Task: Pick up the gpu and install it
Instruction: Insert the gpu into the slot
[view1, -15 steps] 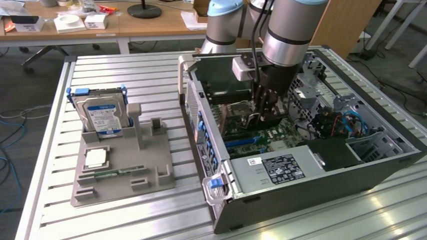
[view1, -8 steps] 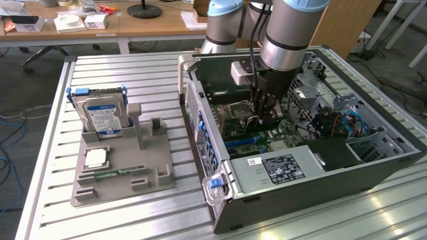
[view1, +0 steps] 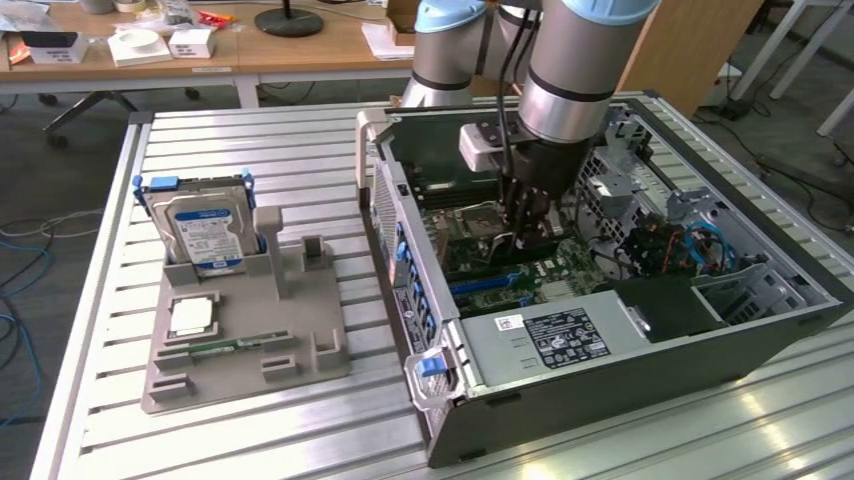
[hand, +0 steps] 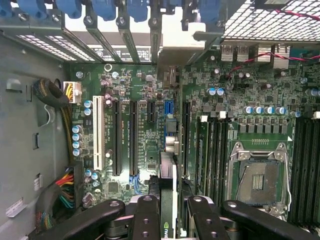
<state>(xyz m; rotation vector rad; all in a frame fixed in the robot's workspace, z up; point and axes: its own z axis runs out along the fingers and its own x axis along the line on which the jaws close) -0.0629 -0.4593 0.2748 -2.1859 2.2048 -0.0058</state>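
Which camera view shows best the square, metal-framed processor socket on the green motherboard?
The wrist view: it looks straight down on the square metal-framed processor socket, so the silver frame and dark centre are plain. The exterior view shows it slanted, a pale square beside the gripper.

single arm stands almost upright above the gripper, its grey-and-blue wrist section pointing straight down. a white camera box is mounted on the wrist, just above the gripper and off to one side. the black fingers aim straight down, each carried on black link bars that spread outward behind the pads. the jaws are drawn close and parallel, clamped on the two faces of the gpu, which sits edge-on between them and runs out past the fingertips.
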